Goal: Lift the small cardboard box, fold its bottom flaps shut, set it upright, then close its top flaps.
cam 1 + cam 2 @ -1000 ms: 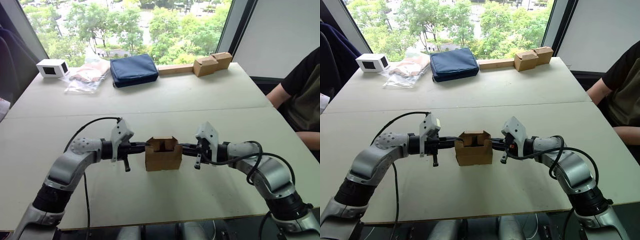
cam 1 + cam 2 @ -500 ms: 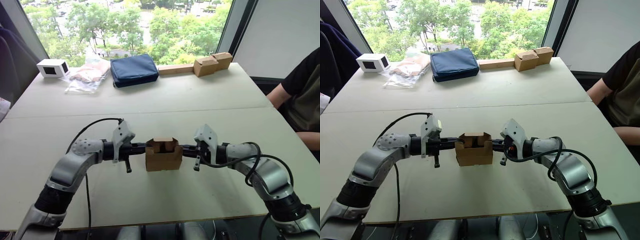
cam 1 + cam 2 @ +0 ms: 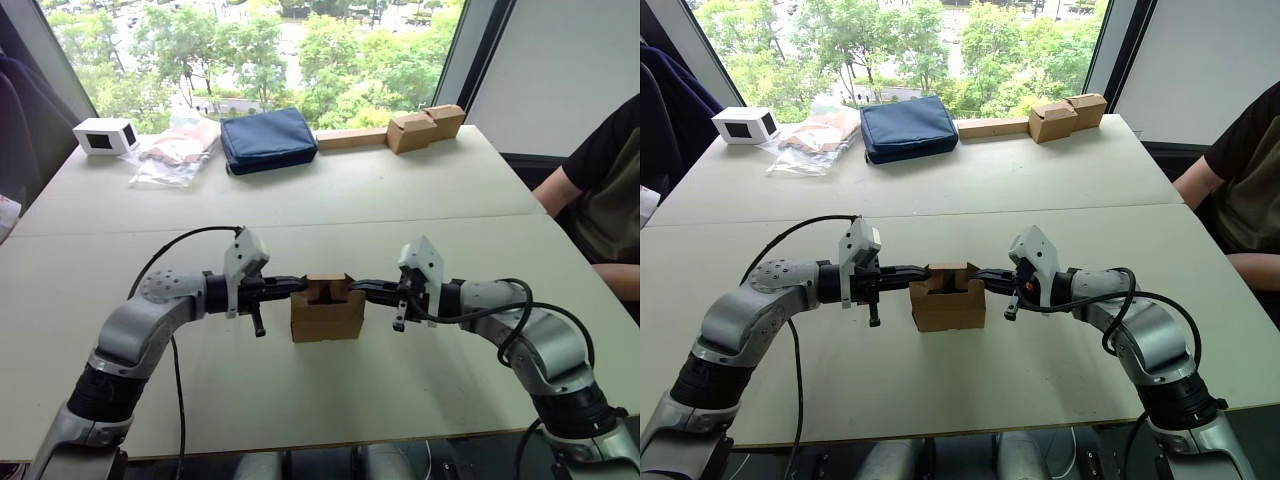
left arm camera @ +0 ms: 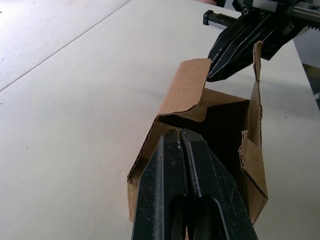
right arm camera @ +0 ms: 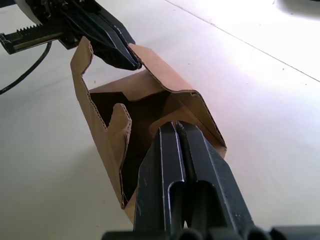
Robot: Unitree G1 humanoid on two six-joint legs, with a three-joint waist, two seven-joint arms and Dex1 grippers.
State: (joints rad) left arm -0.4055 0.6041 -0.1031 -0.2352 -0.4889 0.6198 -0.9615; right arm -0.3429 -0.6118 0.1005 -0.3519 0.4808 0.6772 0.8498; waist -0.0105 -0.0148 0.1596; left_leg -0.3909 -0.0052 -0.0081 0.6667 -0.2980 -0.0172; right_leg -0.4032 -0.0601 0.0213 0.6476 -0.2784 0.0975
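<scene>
Light, thin, crushable small cardboard box (image 3: 327, 314): left pincer (image 3: 296, 285) at 9 o'clock, right pincer (image 3: 357, 286) at 3, both pressed together; push top flaps (image 4: 186, 90) near hinges.

- An office or lab-like workroom, high above ground.
- A large window (image 3: 250, 50) at 12 o'clock overlooks treetops.
- Plain pale tables (image 3: 400, 180) pushed together.
- A seated person (image 3: 600, 190) at 3 o'clock.
</scene>
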